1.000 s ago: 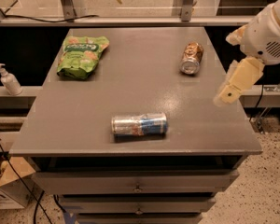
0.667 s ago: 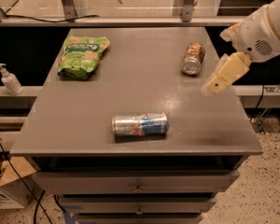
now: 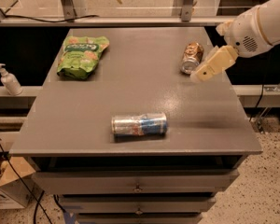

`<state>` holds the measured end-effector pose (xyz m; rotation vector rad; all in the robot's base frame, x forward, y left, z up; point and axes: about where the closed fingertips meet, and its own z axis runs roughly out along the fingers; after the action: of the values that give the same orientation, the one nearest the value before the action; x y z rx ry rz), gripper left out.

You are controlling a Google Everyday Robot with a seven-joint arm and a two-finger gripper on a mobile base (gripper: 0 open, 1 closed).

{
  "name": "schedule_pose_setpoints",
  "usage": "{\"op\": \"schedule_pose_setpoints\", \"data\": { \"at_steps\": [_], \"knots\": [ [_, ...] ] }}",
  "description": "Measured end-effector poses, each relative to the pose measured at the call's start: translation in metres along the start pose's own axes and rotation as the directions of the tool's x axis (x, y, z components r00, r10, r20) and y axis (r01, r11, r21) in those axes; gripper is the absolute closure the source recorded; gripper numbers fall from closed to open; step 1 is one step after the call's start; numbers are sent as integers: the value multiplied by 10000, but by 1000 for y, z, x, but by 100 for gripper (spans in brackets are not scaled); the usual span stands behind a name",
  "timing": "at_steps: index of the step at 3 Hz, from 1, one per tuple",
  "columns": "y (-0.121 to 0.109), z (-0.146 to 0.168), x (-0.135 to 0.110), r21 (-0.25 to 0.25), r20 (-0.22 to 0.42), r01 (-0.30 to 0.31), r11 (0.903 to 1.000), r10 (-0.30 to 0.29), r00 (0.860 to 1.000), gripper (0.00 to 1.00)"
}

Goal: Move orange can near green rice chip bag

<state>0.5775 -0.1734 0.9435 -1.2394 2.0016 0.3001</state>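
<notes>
The grey table [image 3: 214, 120] carries the green rice chip bag [image 3: 81, 56] at far left and a silver and blue can [image 3: 139, 124] lying near the front. The gripper [image 3: 213, 64], fully open, is just beside the orange can [image 3: 192, 57], which lies at far right, well apart from the bag.

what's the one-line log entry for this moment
stage: pre-grasp | gripper: right of orange can | orange can: lying, far right | green rice chip bag: far left

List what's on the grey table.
Light-green chip bag back left, brownish-orange can back right, silver-blue can front; cream gripper beside the orange can. Beneath the bag: hidden.
</notes>
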Motion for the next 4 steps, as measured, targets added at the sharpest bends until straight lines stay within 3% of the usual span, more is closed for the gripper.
{"op": "schedule_pose_setpoints", "data": {
  "at_steps": [2, 3, 4],
  "knots": [
    [-18, 40, 13, 112, 737, -1404, 9900, 1392, 9875, 0],
    [-41, 66, 18, 376, 1519, -2215, 9744, 2135, 9651, 0],
    [-62, 91, 25, 638, 2058, -2974, 9526, 2791, 9380, 0]
  ]
}}
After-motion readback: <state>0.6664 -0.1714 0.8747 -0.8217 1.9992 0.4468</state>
